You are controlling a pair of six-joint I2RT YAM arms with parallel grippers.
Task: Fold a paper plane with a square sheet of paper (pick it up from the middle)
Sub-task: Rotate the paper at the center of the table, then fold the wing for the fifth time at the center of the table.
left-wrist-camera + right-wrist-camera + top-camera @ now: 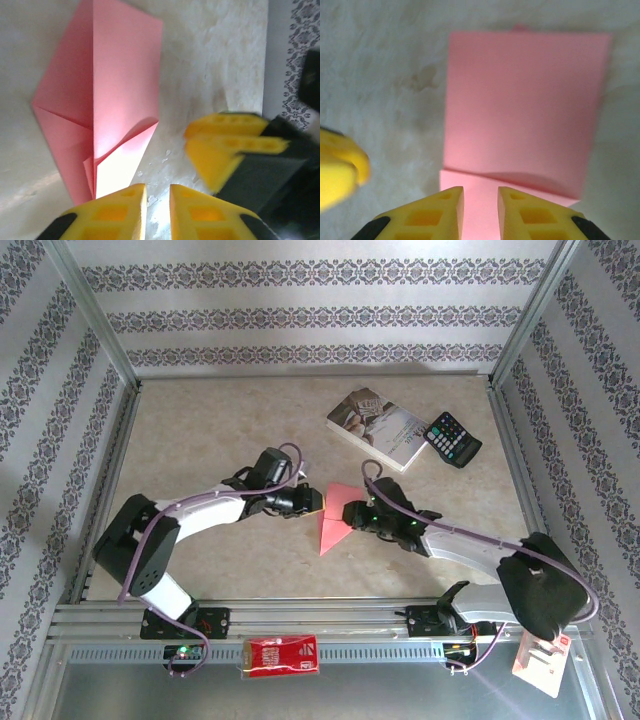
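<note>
Two pincers face each other with a gap between their tips: one left pincer (320,502) and one right pincer (345,512). One pink sheet of paper (335,520), partly folded, lies beneath and just beside them. One paperback book (378,427) and one black calculator (452,439) lie side by side, well beyond the right pincer. One red packet (282,655) sits well behind both pincers, and one white card (540,665) well behind the right one.

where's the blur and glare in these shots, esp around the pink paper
Top external: fairly sharp, the paper small between the arms. Left wrist: a blown-out bright patch on the paper's lower fold, and the right gripper smeared by blur. Right wrist: paper soft, the left gripper's finger a defocused blob at the left edge.
</note>
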